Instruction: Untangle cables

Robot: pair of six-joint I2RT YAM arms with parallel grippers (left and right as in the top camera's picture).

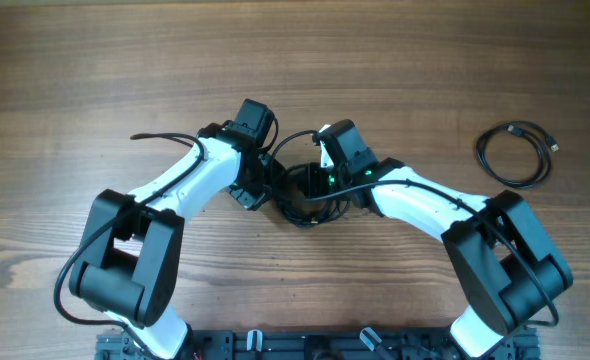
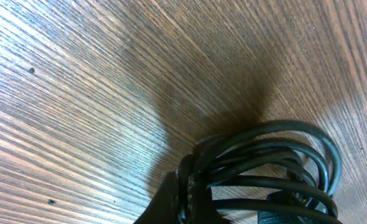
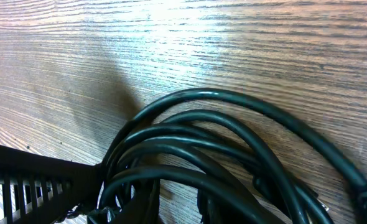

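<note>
Between left gripper [image 1: 263, 186] and right gripper [image 1: 322, 186]: tangled bundle of thin black looped cables [image 1: 303, 195], lying on the wood-grain worktop [image 1: 95, 60] and touching both. Left gripper is shut; right gripper is slightly open, cannot tell whether it is closing. Well out beyond the right gripper: separate coiled thin black cable [image 1: 516, 153], lying alone.

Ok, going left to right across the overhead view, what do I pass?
White forearm of the left arm → left hand → tangled bundle of thin black cables → white forearm of the right arm → separate coiled thin black cable, far right.
</note>
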